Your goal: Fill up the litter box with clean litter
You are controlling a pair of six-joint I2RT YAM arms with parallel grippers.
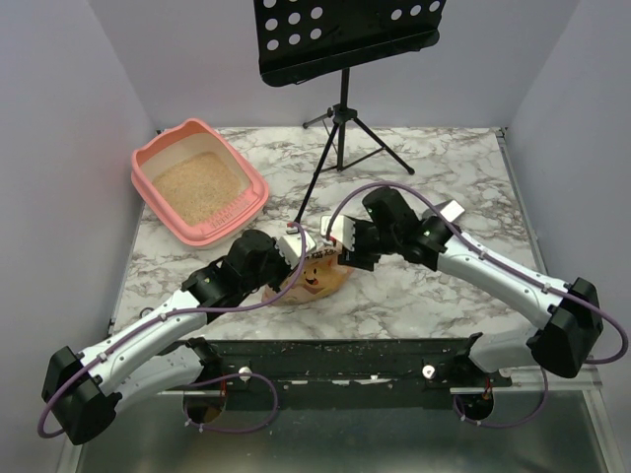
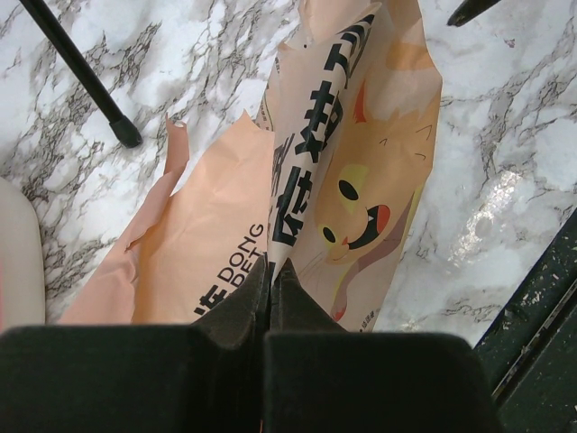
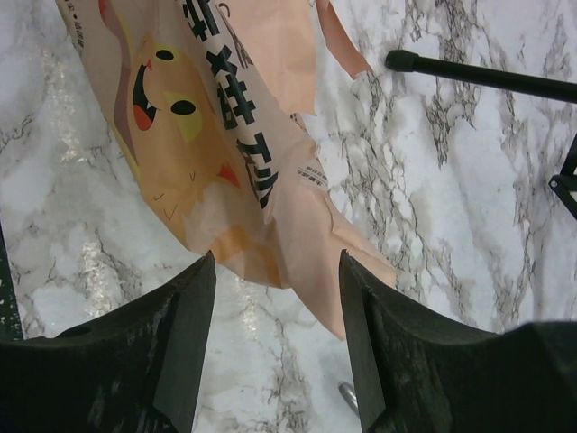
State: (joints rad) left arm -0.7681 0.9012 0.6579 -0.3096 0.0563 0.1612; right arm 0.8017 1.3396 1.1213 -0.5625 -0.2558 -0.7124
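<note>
Top external view | litter box (image 1: 235, 210) far left on desk (image 1: 444, 197), clean litter (image 1: 197, 182) inside | left tool (image 2: 270, 271) clamped on bag (image 1: 314, 279) edge, steadying it | right tool (image 3: 277, 262) open around bag's corner, not gripping

Pink box (image 1: 225, 219), tan litter (image 1: 197, 187), orng bag (image 1: 317, 281).

White-grey marble tabletop (image 1: 444, 177), plain pale walls (image 1: 59, 118) at 9, 12 and 3 o'clock. Black perforated music stand (image 1: 340, 39) on tripod (image 1: 344, 118) at 12 o'clock. Even light.
</note>
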